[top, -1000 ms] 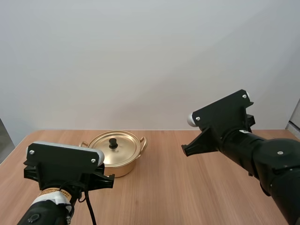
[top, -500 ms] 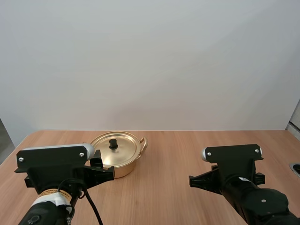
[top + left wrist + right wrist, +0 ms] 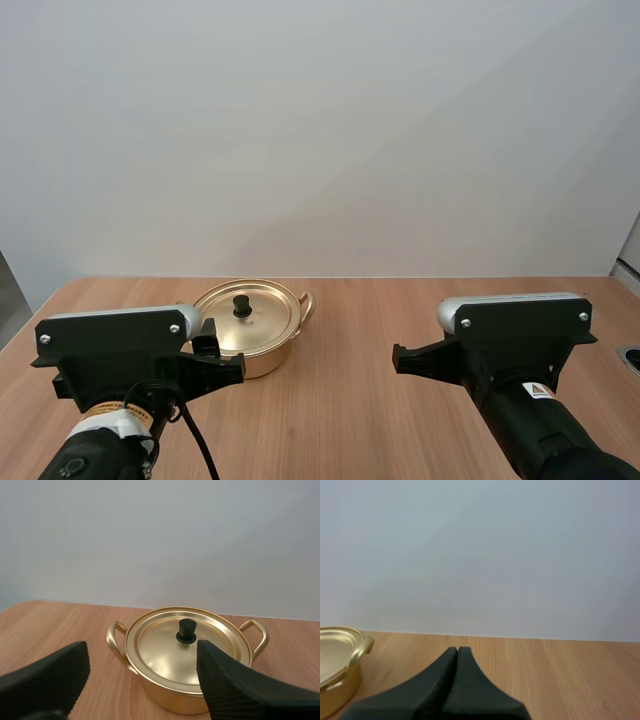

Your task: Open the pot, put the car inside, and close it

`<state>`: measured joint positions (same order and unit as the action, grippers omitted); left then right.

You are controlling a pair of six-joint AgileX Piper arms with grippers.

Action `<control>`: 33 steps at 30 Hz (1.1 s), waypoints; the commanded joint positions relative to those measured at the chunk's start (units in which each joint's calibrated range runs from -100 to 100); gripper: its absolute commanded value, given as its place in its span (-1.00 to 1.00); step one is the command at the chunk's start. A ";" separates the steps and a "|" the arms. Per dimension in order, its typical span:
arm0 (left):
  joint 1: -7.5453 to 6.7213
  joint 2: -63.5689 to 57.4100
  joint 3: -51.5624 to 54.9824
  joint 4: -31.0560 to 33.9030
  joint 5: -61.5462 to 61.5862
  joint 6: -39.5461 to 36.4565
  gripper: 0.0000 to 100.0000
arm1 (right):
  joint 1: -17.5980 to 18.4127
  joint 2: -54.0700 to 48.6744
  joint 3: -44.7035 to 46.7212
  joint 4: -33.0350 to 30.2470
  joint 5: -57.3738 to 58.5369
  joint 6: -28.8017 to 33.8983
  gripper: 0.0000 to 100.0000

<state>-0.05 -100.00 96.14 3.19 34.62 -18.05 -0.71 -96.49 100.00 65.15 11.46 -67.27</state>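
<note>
The left gripper is hanging with its two black fingers spread wide, their ribbed inner faces turned toward each other and gripping nothing. Just beyond the gap, a gold-coloured pot is sitting on the wooden table. Its lid is resting in place, with a black knob standing upright at the centre and a looped handle sticking out at each side. The right gripper is hovering over bare wood with its fingers pressed together into one dark wedge, holding nothing; the pot is lying off to its left, well apart from it. Seen from above, the pot is sitting toward the table's far edge on the left side, directly ahead of the left arm, while the right arm is reaching over the table's right half.
</note>
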 commanded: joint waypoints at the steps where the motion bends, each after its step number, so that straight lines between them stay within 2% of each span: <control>1: 0.00 0.00 -0.10 0.02 0.02 0.00 1.00 | 0.01 -0.20 0.00 -0.36 2.39 3.14 -1.00; 5: 0.00 0.00 -0.10 0.02 0.02 0.00 1.00 | 0.01 -0.20 0.00 -2.92 10.05 3.14 -1.00; 8: 0.00 0.00 -0.10 0.02 0.02 0.00 1.00 | 0.15 -1.14 0.00 -8.30 18.16 5.53 -1.00; 10: 0.00 0.00 -0.10 0.02 0.02 0.00 1.00 | 0.07 -2.49 0.00 -17.56 19.97 13.17 -1.00; 13: 0.00 0.00 -0.10 0.02 0.02 0.00 1.00 | -0.02 -3.51 0.00 -32.59 14.36 34.08 -1.00; 14: 0.00 0.00 -0.10 0.02 0.02 0.00 1.00 | -0.02 -3.51 0.00 -37.28 14.75 38.55 -1.00; 18: 0.00 0.00 -0.10 0.02 0.02 0.00 1.00 | -0.19 -3.51 0.00 -50.04 21.04 48.72 -1.00; 21: 0.00 0.00 -0.10 0.02 0.02 0.00 1.00 | -0.22 -3.51 0.00 -53.13 20.79 49.64 -1.00; 27: 0.00 0.00 -0.10 0.02 0.02 0.00 1.00 | -0.22 -3.51 0.00 -55.34 20.61 51.93 -1.00; 31: 0.00 0.00 -0.10 0.02 0.02 0.00 1.00 | -0.22 -3.51 0.00 -59.78 20.24 57.27 -1.00; 33: 0.00 0.00 -0.10 0.02 0.02 0.00 1.00 | -0.22 -3.51 0.00 -59.47 20.24 57.28 -1.00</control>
<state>-0.05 -100.00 96.14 3.19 34.62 -18.05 -0.91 -100.00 100.00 17.83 31.80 -28.25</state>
